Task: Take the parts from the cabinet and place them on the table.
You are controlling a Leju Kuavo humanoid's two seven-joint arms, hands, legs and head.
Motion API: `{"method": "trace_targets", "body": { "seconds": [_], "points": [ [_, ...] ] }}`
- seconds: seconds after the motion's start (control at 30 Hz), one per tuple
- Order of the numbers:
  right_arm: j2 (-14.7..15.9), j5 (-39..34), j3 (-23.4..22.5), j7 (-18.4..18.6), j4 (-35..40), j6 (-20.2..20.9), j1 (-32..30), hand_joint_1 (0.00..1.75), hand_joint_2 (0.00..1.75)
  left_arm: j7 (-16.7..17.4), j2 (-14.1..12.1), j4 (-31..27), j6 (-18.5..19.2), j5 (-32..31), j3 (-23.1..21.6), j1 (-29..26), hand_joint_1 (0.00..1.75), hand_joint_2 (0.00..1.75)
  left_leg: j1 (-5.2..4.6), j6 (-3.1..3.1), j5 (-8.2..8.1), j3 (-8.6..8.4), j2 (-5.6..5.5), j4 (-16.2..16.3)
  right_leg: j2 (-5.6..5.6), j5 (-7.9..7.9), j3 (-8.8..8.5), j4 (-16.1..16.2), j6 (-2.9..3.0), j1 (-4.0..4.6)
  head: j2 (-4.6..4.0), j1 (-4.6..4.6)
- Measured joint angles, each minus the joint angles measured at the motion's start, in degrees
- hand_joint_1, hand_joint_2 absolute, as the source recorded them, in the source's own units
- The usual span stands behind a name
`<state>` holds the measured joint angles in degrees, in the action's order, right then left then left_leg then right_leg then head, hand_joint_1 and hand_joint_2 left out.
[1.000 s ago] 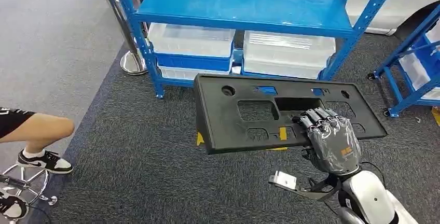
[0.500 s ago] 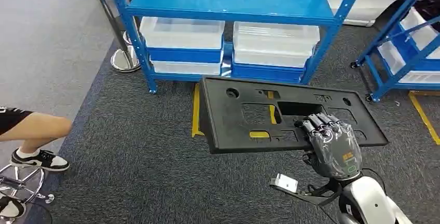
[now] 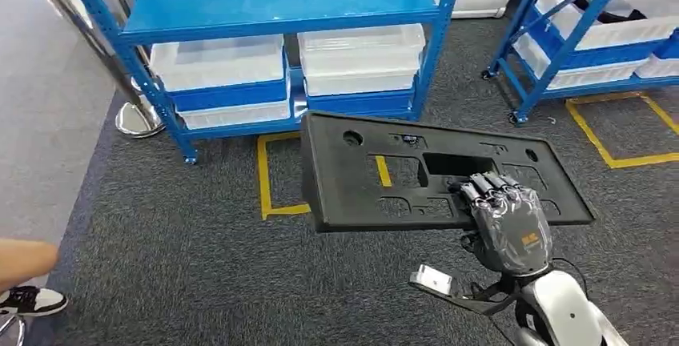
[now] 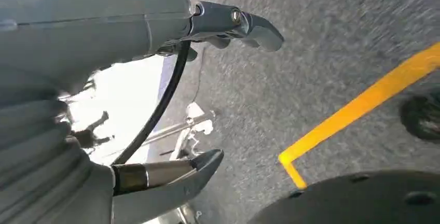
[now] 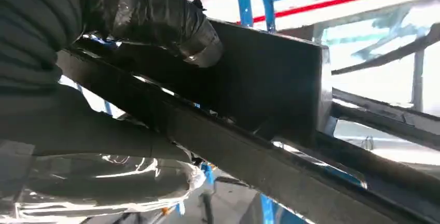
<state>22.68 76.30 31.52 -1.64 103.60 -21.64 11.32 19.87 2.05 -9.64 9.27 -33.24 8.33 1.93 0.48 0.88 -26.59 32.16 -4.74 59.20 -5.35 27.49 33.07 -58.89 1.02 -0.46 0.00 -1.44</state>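
Observation:
A large black plastic panel point(image 3: 360, 178) with several cut-outs hangs flat above the carpet in the head view. My right hand point(image 3: 506, 222) grips its near long edge, fingers curled over the top face. In the right wrist view the same panel point(image 5: 270, 84) runs across the picture, with my right hand's fingers point(image 5: 150, 16) wrapped over its rim. My left hand point(image 4: 155, 27) hangs over the grey carpet, its fingers point(image 4: 249, 24) and thumb apart with nothing between them.
A blue shelf rack point(image 3: 280, 2) stands ahead with white bins point(image 3: 216, 62) on its bottom level. A second blue rack point(image 3: 576, 26) stands at the right. Yellow tape point(image 3: 268, 178) marks the carpet. A steel post base point(image 3: 136, 118) and a person's shoe point(image 3: 32, 302) are at the left.
The whole picture has shifted left, so the camera has turned right. More of the second rack and more yellow tape have come into view. My right hand keeps hold of the panel.

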Motion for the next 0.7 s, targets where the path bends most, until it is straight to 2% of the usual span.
{"method": "trace_targets", "body": {
  "seconds": [0.07, 0.1, 0.13, 0.17, 0.2, 0.27, 0.3, 0.33, 0.37, 0.4, 0.43, 0.47, 0.5, 0.57, 0.6, 0.63, 0.67, 0.7],
  "points": [
    [-0.79, 0.11, 0.52, -0.07, -0.44, 0.04, 0.25, 1.75, 1.75, 0.33, -0.15, -0.02, 0.35, 0.28, 0.48, 0.45, 0.00, 1.75, -0.30, 0.31, -0.28, -0.05, 1.27, -0.69, -1.06, -0.42, 0.34, 0.27, -0.69, -0.45, 0.00, 0.04],
    [-0.94, 0.13, 0.89, -0.07, -0.76, 0.04, 0.63, 1.75, 1.75, 0.79, -0.13, -0.02, 0.61, 0.26, 0.61, 0.63, 0.00, 1.75, 0.12, 0.55, -0.08, -0.22, 1.94, -1.61, -1.71, -0.68, 0.54, 0.40, -1.14, 0.05, 0.00, 0.11],
    [-1.04, 0.13, 1.18, -0.05, -1.03, 0.00, 0.77, 1.75, 1.75, 1.11, -0.04, -0.02, 1.02, 0.11, 0.65, 0.70, 0.00, 1.75, 0.43, 0.88, 0.37, -0.43, 2.97, -2.26, 0.03, 0.02, 0.78, -0.24, -1.22, 0.05, 0.00, 0.09],
    [-1.05, 0.13, 1.29, -0.02, -1.16, -0.07, 1.24, 1.75, 1.75, 1.31, -0.11, -0.02, 1.18, -0.44, 0.65, 0.51, 0.00, 1.75, 0.55, 1.14, 0.47, -0.48, 3.57, -2.57, 2.70, 1.75, 1.93, -2.44, -1.42, 0.30, 0.00, 0.48],
    [-1.07, 0.11, 1.42, 0.20, -1.29, -0.22, 1.43, 1.75, 1.75, 1.33, -0.13, -0.02, 1.16, -1.05, 0.65, 0.29, 0.00, 1.75, 0.56, 1.19, 0.49, -0.43, 4.27, -2.57, 4.04, 3.91, 3.92, -6.48, -1.79, 0.12, 0.00, 0.48],
    [-1.02, -0.07, 1.53, 0.41, -1.35, -0.50, 0.84, 1.75, 1.75, 1.20, -0.11, 0.00, 0.92, -1.79, 0.65, -0.01, 0.00, 1.75, 0.53, 1.26, 0.41, -0.41, 5.63, -2.51, 4.84, 7.19, 7.94, -14.88, -2.38, -0.35, 0.00, 0.50],
    [-1.00, -0.07, 1.55, 0.48, -1.38, -0.55, 0.43, 1.75, 1.75, 1.16, -0.09, 0.00, 0.87, -1.95, 0.65, -0.06, 0.00, 1.75, 0.56, 1.22, 0.38, -0.43, 6.32, -2.49, 4.98, 7.25, 8.98, -16.92, -2.58, -0.56, 0.00, 0.50],
    [-0.98, -0.07, 1.55, 0.48, -1.46, -0.55, 0.26, 1.75, 1.75, 1.14, -0.09, 0.00, 0.85, -2.06, 0.65, -0.05, 0.00, 1.75, 0.59, 1.12, 0.31, -0.48, 7.02, -2.45, 5.13, 5.85, 8.54, -15.81, -2.80, -0.83, 0.00, 0.50],
    [-0.98, -0.07, 1.55, 0.50, -1.48, -0.55, 0.25, 1.75, 1.75, 1.14, -0.02, 0.00, 0.85, -2.10, 0.63, -0.01, 0.00, 1.75, 0.63, 0.96, 0.19, -0.51, 7.72, -2.33, 5.51, 3.41, 6.69, -12.03, -2.96, -1.01, 0.00, 0.48],
    [-0.96, -0.09, 1.55, 0.55, -1.48, -0.57, 0.27, 1.75, 1.75, 1.11, 0.02, 0.00, 0.85, -2.14, 0.63, 0.03, 0.00, 1.75, 0.70, 0.77, 0.00, -0.60, 8.39, -2.15, 6.25, 0.64, 3.76, -6.34, -3.02, -1.09, 0.02, 0.50],
    [-0.96, -0.09, 1.55, 0.55, -1.48, -0.61, 0.26, 1.75, 1.75, 1.11, 0.07, -0.02, 0.81, -2.19, 0.63, 0.04, 0.00, 1.75, 0.72, 0.41, -0.27, -0.78, 8.85, -1.95, 8.13, -1.41, 0.87, -1.02, -3.02, -1.07, 0.00, 0.50],
    [-0.96, -0.09, 1.55, 0.55, -1.51, -0.66, 0.31, 1.75, 1.75, 1.11, 0.04, -0.02, 0.79, -2.21, 0.63, 0.00, 0.00, 1.75, 0.37, 0.06, -0.45, -0.79, 9.37, -1.90, 9.67, -0.24, 0.32, 0.26, -2.78, -0.15, 0.00, 0.51],
    [-0.96, -0.09, 1.55, 0.57, -1.46, -0.76, 0.21, 1.75, 1.75, 1.09, 0.04, -0.02, 0.76, -2.21, 0.63, -0.02, 0.00, 1.75, 0.18, -0.25, -0.58, -0.81, 9.69, -1.67, 8.74, -0.81, 0.56, 0.61, -2.29, -0.21, 0.00, 0.42],
    [-0.91, -0.09, 1.55, 0.57, -1.48, -0.77, 0.05, 1.75, 1.75, 1.09, 0.04, -0.02, 0.74, -2.23, 0.63, 0.22, 0.00, 1.75, 0.13, -0.91, -0.60, -1.07, 10.74, -1.79, 7.64, -0.74, 1.01, 0.18, -1.85, -0.03, 0.00, 0.39],
    [-0.87, -0.11, 1.55, 0.57, -1.46, -0.77, 0.03, 1.75, 1.75, 1.09, 0.04, -0.02, 0.74, -2.23, 0.63, 0.29, 0.00, 1.75, 0.16, -1.34, -0.64, -1.25, 11.45, -1.85, 6.90, -0.91, 1.12, 0.30, -1.37, 0.04, 0.00, 0.44],
    [-0.80, -0.13, 1.55, 0.57, -1.46, -0.79, -0.01, 1.75, 1.75, 1.09, 0.04, -0.02, 0.74, -2.23, 0.63, 0.31, 0.00, 1.75, 0.46, -1.71, -1.37, -1.02, 11.06, -1.53, 6.37, -1.30, 0.76, 0.82, -0.74, -0.64, 0.00, 0.39],
    [-0.81, -0.15, 1.57, 0.57, -1.44, -0.88, 0.03, 1.75, 1.75, 1.09, 0.04, -0.02, 0.72, -2.29, 0.63, 0.32, 0.00, 1.75, 0.54, -1.74, -2.94, -0.57, 8.65, 0.25, 5.96, -1.44, 0.80, 0.97, -0.40, -0.51, 0.00, 0.41],
    [-0.78, -0.18, 1.55, 0.57, -1.44, -0.88, 0.12, 1.75, 1.75, 1.09, 0.07, -0.02, 0.72, -2.30, 0.61, 0.15, 0.00, 1.75, 0.62, -1.66, -5.56, 1.26, 6.63, 4.44, 5.43, -1.61, 0.96, 0.93, 0.02, -0.47, 0.00, 0.31]
  ]
}}
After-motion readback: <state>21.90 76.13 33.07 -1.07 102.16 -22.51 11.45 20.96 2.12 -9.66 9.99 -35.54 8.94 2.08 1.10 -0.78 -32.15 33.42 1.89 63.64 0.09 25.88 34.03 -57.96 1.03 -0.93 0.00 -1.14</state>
